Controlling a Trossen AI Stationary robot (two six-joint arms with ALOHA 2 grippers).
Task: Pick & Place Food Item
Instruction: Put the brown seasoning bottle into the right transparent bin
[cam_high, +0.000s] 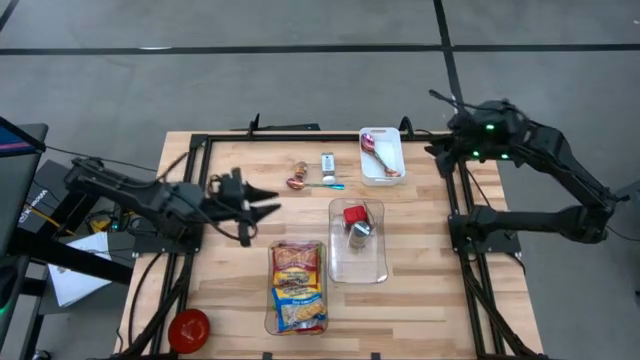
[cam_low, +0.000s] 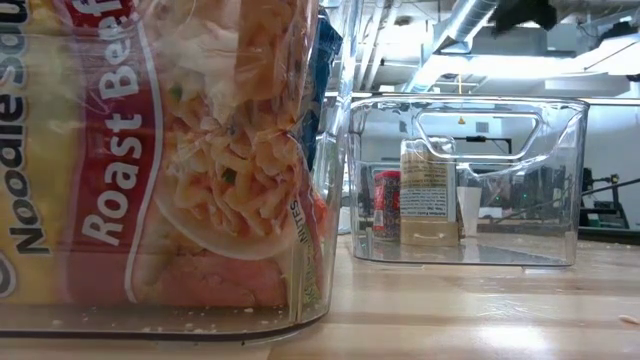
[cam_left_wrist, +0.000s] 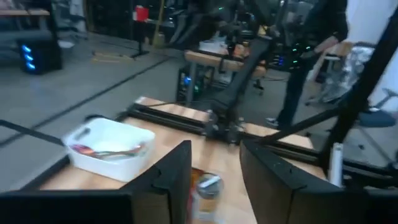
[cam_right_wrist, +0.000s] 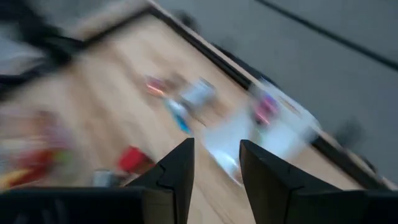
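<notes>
So the red lid (cam_high: 189, 328) sat at the table's (cam_high: 420, 300) front left corner; the left gripper (cam_high: 268, 207) hovered over the left side with its fingers partly apart and nothing between them; just right of it the noodle packet (cam_high: 298, 283) lay in a clear bin (cam_high: 268, 322), beside a second clear bin (cam_high: 375, 272) holding a small jar (cam_high: 357, 232); a white tray (cam_high: 383, 176) sat at the back; the right gripper (cam_right_wrist: 216, 158) hung above the back right corner, parted a bit, empty.
</notes>
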